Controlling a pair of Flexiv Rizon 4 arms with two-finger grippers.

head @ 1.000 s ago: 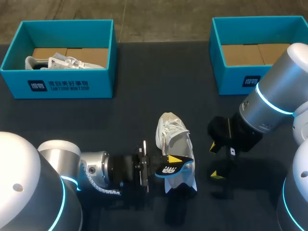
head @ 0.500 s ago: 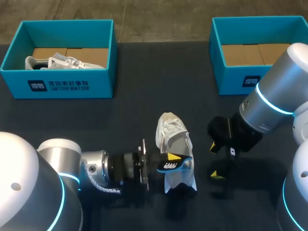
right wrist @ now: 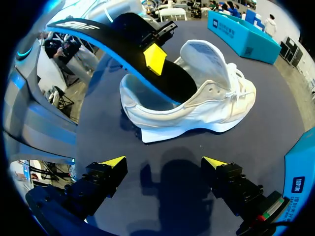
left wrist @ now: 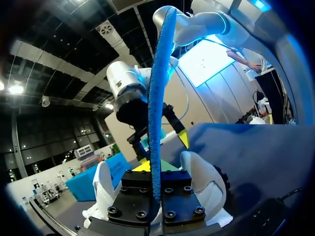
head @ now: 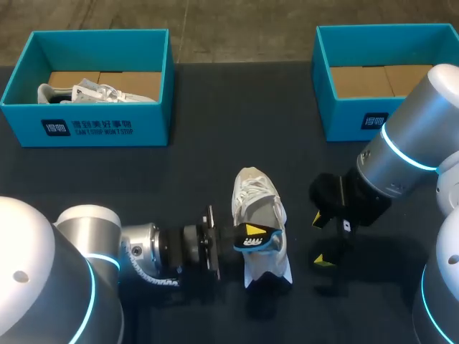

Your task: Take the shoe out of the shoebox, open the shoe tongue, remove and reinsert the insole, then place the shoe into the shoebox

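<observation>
Holding the blue insole (head: 255, 241) tight between its two fingers, the left gripper (head: 247, 231) keeps one end tucked inside the white shoe (head: 257, 204). The shoe stands on the dark table (head: 201, 179). I think this is the insole step. Next the insole must slide in flat. The right gripper (head: 320, 239) hangs just beside the shoe, fingers apart. Far off sit the left shoebox (head: 86, 130), holding another shoe (head: 93, 92), and the right shoebox (head: 344, 125).
</observation>
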